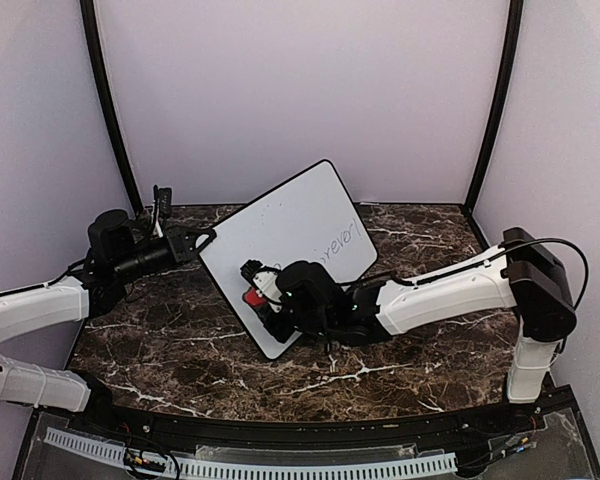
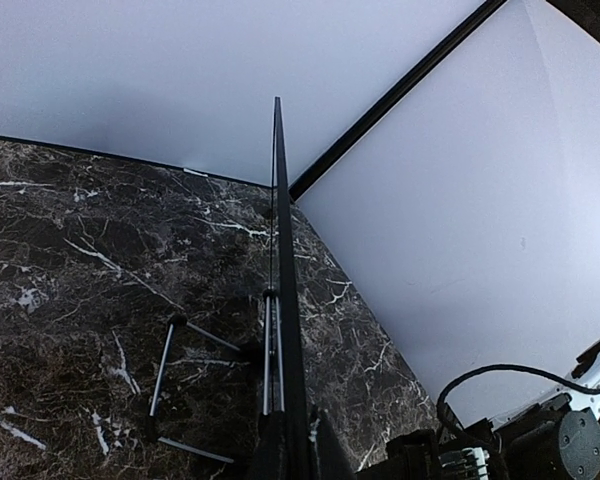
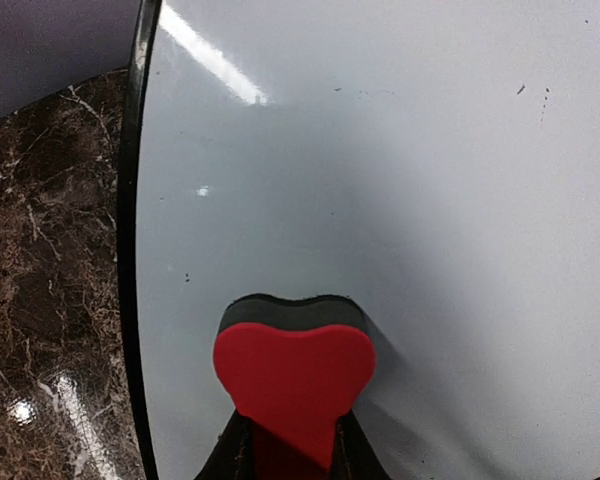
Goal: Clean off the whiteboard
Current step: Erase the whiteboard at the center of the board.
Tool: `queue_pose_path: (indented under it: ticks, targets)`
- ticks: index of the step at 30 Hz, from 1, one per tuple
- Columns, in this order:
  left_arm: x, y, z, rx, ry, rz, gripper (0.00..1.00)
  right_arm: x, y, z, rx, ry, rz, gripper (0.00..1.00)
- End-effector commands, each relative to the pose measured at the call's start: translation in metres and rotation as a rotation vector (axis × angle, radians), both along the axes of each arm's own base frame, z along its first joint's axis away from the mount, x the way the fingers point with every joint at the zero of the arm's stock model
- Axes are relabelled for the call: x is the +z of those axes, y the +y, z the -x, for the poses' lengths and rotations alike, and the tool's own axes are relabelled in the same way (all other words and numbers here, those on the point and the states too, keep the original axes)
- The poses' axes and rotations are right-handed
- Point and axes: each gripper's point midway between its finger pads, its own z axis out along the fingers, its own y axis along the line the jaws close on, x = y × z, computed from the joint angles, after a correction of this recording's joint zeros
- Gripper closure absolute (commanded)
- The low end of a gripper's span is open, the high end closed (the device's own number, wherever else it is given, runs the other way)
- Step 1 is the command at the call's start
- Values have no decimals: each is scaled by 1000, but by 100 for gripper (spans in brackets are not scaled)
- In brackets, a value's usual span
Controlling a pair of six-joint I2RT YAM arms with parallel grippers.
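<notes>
Left fingers (image 1: 192, 243) are pressed tight on the whiteboard's (image 1: 300, 225) left edge. The board is tilted over the dark marble tabletop (image 1: 160, 350), one corner down at the surface. The left wrist view shows the board edge-on between the fingers. Right fingers (image 3: 232, 460) are over the board's lower-left area, pinching a red heart-shaped eraser (image 3: 295, 380). Its dark pad sits against the white face, just inside the black frame. Marker writing (image 1: 342, 243) is on the board's right part, well apart from the eraser.
</notes>
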Motion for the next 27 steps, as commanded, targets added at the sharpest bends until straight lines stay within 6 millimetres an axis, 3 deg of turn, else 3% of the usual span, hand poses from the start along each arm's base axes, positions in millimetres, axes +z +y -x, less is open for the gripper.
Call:
queue_pose_path:
  ticks: [1, 11, 17, 22, 27]
  targets:
    - [51, -14, 23, -121, -134, 109, 100, -10, -31, -38, -144, -15, 61, 81]
    - [51, -14, 24, -124, -134, 111, 100, -6, -83, -104, -288, -40, 74, 81]
    - [51, -14, 24, -122, -136, 111, 100, -13, -113, -142, -365, -36, 84, 81]
    - [52, -14, 24, -121, -138, 111, 100, -14, -128, -156, -394, -27, 78, 81]
    - [52, -14, 24, -122, -137, 111, 100, -11, -126, -152, -369, -17, 60, 81]
